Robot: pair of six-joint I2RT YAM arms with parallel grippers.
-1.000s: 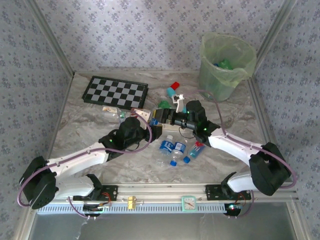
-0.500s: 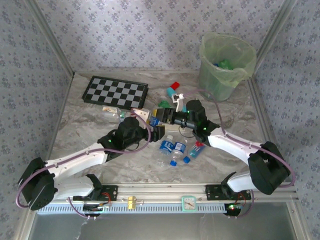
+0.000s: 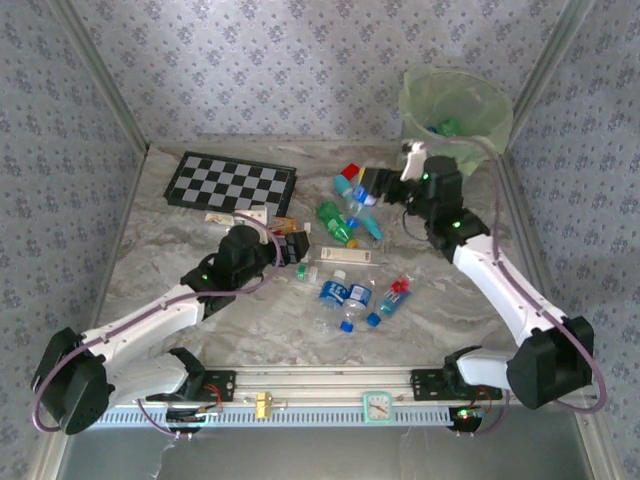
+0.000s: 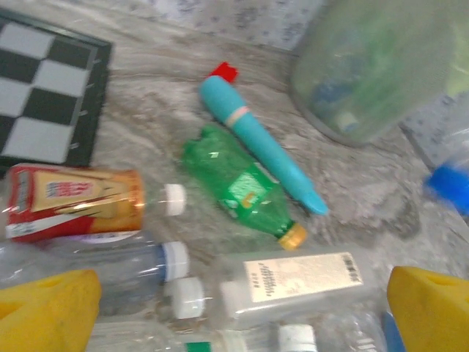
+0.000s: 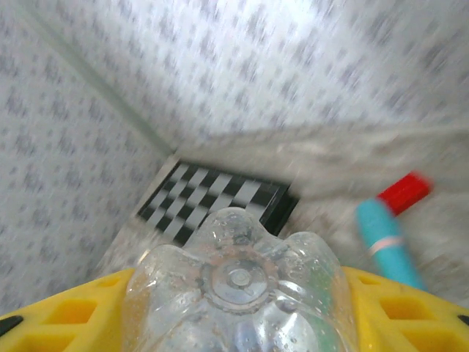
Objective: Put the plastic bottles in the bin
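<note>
**Q:** What has changed in the last second?
**A:** The left gripper (image 3: 293,248), earlier beside the right one over the pile, has drawn back and spread its jaws wide, holding nothing. The right gripper (image 3: 372,183) has risen and swung towards the bin (image 3: 495,130), clamped on a clear bottle (image 5: 238,282).

**Q:** Arm poses?
**A:** The left arm reaches low over the table (image 3: 180,270). The right arm is stretched far and raised.

**Q:** Counts?
**A:** Nearest are three bottles (image 3: 333,293). Next come one white-labelled bottle (image 4: 293,279), one orange-labelled bottle (image 4: 73,202) and one green bottle (image 4: 238,183). Beyond are one teal tube (image 4: 256,143) and one checkerboard (image 3: 230,183). The bin stands in the far-right corner.
</note>
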